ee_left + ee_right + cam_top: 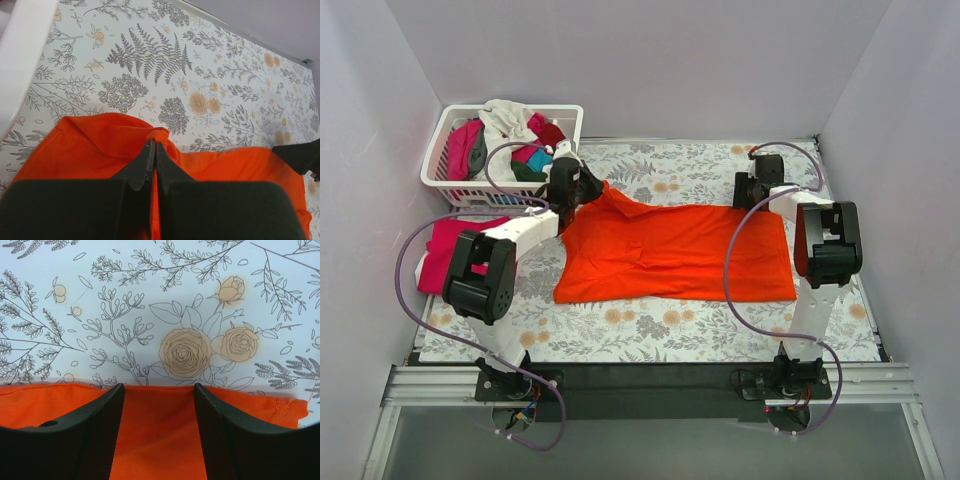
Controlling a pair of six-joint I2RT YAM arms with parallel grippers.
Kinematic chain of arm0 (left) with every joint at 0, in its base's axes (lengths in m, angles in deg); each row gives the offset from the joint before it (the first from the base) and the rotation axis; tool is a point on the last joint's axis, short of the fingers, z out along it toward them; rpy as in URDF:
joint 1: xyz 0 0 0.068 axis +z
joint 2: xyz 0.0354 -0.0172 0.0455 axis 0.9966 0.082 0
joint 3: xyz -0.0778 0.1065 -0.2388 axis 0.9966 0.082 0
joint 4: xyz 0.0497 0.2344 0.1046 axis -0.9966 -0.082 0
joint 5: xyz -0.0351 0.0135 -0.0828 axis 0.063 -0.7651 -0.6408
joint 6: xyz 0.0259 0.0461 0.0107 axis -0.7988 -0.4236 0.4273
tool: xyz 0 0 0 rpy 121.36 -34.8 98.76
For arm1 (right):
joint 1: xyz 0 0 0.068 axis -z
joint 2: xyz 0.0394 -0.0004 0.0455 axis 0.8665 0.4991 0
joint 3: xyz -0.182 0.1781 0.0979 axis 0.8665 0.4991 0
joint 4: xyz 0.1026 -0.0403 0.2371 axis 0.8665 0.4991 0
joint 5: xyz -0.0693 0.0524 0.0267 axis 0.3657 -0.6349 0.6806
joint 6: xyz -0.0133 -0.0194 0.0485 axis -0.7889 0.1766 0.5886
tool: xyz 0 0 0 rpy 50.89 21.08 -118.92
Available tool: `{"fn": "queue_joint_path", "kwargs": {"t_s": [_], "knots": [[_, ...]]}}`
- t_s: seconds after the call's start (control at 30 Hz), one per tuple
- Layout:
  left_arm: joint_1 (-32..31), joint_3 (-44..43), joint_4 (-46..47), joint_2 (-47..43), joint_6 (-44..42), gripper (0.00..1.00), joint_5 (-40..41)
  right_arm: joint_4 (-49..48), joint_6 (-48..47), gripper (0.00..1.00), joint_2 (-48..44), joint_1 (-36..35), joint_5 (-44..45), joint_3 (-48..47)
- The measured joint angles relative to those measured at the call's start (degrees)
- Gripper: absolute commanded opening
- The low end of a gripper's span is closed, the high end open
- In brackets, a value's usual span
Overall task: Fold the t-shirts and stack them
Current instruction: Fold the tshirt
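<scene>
While orange shirt (pixel 670 250) lies spread flat mid-table on flowered cloth (pixel 700 330), left claw (pixel 152 144) pinched tight on bunched fabric at shirt's far left corner, near basket (pixel 438 160). Right claw (pixel 159 388) wide apart over shirt's far right edge, gripping nothing. Pink shirt (pixel 445 245) at table's left side. Heap of shirts (pixel 515 135) in basket.

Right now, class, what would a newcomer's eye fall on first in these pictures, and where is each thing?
A bright orange t-shirt lies spread across the middle of the floral table. The left gripper is shut on a pinch of its far left corner, while the right gripper stands open over its far right edge. At the far left corner sits a white basket heaped with mixed-colour clothes.
</scene>
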Motion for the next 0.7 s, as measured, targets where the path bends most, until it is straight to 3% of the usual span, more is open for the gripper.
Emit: {"fn": "queue_joint_path", "kwargs": {"t_s": [0.4,0.7], "knots": [[-0.5,2.1,0.0,-3.5,0.0,0.00,-0.3,2.3,0.8,0.50,7.1,-0.2,-3.4,-10.6],[-0.6,2.2,-0.2,-3.9,-0.3,0.00,-0.3,3.0,0.8,0.54,2.5,-0.1,-3.8,-6.7]]}}
